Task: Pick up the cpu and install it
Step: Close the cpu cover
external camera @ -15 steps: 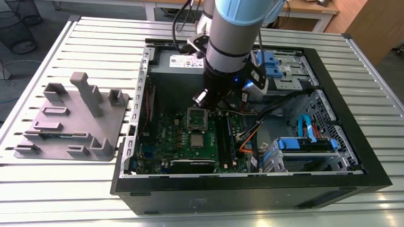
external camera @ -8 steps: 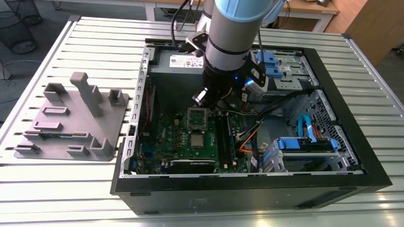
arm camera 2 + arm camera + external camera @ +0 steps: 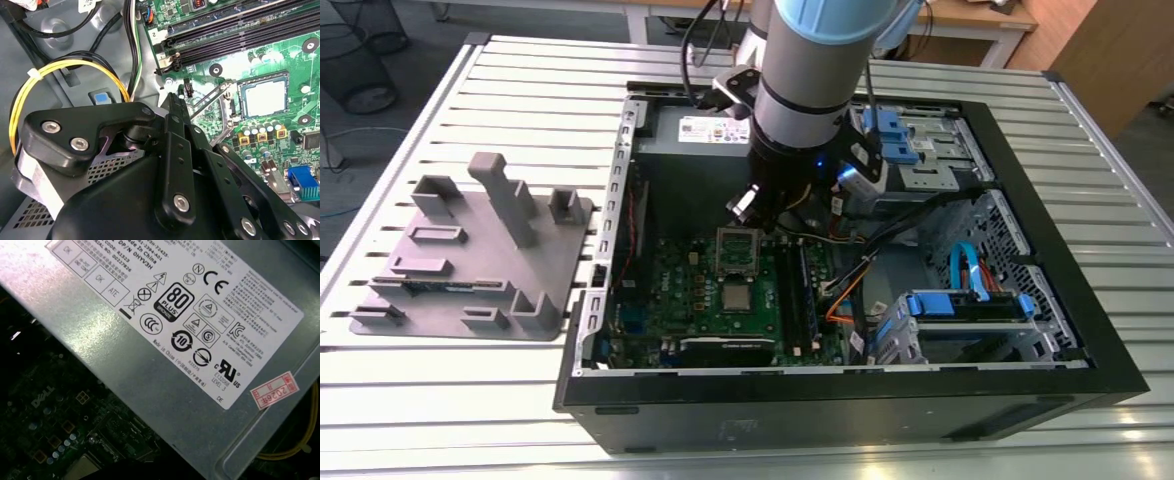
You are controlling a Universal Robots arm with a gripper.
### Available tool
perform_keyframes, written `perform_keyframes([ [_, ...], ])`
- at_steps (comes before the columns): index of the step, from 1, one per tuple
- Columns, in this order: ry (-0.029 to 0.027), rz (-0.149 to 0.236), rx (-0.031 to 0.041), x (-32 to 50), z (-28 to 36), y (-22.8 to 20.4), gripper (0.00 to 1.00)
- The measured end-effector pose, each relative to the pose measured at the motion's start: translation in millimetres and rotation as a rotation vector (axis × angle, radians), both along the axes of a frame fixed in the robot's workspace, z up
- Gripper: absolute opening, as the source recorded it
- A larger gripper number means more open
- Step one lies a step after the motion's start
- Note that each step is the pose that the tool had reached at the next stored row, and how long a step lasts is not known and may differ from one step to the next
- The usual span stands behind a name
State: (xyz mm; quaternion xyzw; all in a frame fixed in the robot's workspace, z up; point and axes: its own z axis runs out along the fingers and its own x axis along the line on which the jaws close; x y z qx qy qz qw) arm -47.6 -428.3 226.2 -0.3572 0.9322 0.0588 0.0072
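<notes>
The cpu (image 3: 265, 97) already sits in its socket mid-motherboard, frame (image 3: 736, 250) unlatched, while the gripper (image 3: 175, 97), fingers pressed together, hangs empty nearby.

slatted metal table (image 3: 480, 400), computer case (image 3: 854, 410), grey holder tray (image 3: 467, 270)

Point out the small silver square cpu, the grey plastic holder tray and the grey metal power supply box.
small silver square cpu (image 3: 265, 98): second wrist view, middle of its metal top.
grey plastic holder tray (image 3: 460, 262): exterior view, flat base.
grey metal power supply box (image 3: 125, 360): first wrist view, bare metal face.
</notes>
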Motion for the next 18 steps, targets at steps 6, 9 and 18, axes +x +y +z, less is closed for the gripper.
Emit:
perform_keyframes([
  [6, -0.0002, 0.004, 0.0004, 0.0, 5.2, 0.1, 0.11],
  [9, -0.0003, 0.009, 0.0007, 0.0, 6.5, 0.1, 0.11],
  [18, -0.002, 0.036, 0.0003, -1.2, 9.6, 0.1, 0.11],
])
